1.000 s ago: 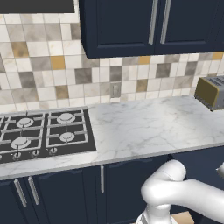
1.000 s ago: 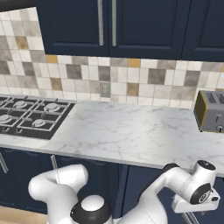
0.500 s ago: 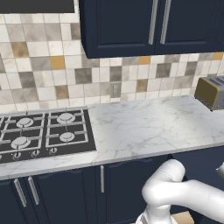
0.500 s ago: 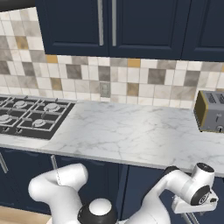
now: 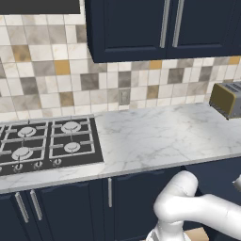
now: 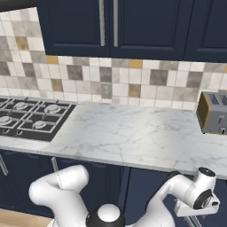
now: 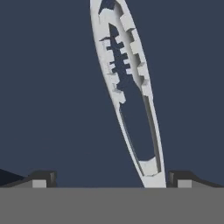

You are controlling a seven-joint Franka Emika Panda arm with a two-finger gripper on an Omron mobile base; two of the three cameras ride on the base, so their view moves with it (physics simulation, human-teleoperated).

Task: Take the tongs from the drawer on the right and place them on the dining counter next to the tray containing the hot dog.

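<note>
Hand view: end effector (image 7: 109,178) is wide open over the tongs (image 7: 127,94); go straight down, then squeeze.

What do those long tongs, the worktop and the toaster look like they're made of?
The tongs look like pale silver-grey metal with a matte finish, going by their thin toothed arms. The worktop looks like polished white marble with grey veins. The toaster seems to be brushed metal with brassy-yellow sides, though the render leaves that open.
</note>
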